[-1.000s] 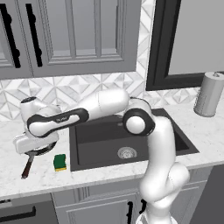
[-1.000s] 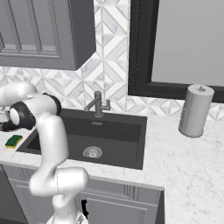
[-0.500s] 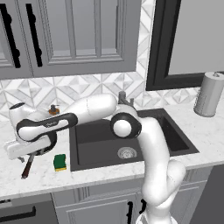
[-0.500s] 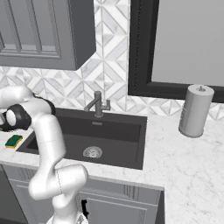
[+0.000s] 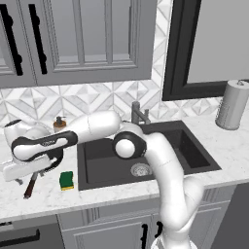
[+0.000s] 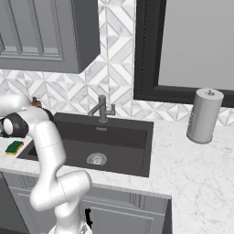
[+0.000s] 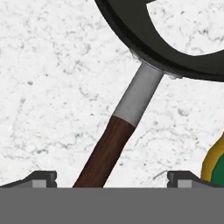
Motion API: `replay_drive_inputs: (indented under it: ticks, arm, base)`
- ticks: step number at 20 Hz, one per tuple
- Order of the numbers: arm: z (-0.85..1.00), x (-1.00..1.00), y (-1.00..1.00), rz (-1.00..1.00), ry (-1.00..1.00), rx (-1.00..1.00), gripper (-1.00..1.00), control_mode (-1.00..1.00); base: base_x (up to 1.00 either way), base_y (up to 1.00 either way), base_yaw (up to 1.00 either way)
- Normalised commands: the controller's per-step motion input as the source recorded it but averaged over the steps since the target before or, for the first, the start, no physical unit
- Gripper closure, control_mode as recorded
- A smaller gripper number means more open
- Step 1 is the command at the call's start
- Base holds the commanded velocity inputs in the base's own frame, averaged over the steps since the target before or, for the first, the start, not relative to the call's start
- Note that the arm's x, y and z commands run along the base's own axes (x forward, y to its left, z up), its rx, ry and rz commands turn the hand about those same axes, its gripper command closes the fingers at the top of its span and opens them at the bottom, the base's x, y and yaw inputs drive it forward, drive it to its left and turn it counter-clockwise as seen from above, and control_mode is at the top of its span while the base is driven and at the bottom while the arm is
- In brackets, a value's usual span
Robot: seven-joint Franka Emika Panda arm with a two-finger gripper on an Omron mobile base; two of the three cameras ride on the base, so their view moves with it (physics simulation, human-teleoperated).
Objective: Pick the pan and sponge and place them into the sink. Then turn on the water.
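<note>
Currently the gripper [image 7: 111, 177] is seen low over the marble counter [image 5: 112, 194] left of the sink [image 5: 146, 148], fingers spread wide with nothing held — the pan [image 7: 166, 39] handle runs up between the two fingertips [image 7: 43, 178] in the hand view, no contact visible. The pan's black rim sits at the top of that view, lying flat on the counter; in the left base view its reddish-brown handle and part of the rim are seen by the hand. The sponge [image 5: 66, 180] is seen green side up on the counter just beside the handle, near the sink's left edge. The faucet [image 6: 102, 109] is seen behind the basin.
</note>
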Motion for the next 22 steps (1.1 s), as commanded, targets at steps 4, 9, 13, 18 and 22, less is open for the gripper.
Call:
replay_drive_inputs:
  ticks: [4,9,13,18,22]
  arm:
    - [-0.20,0.00,0.05,-0.01,0.02,0.00,-1.00,-1.00]
    - [-0.15,0.00,0.00,0.00,0.00,0.00,-1.00,-1.00]
    - [-0.29,0.00,0.00,0.00,0.00,0.00,-1.00,-1.00]
    - [-0.21,0.00,0.00,0.00,0.00,0.00,-1.00,-1.00]
    - [-0.15,0.00,0.01,0.00,0.00,0.00,-1.00,-1.00]
  base:
    - [0.00,0.00,0.00]
    - [0.00,0.00,0.00]
    - [0.00,0.00,0.00]
    - [0.00,0.00,0.00]
    - [0.00,0.00,0.00]
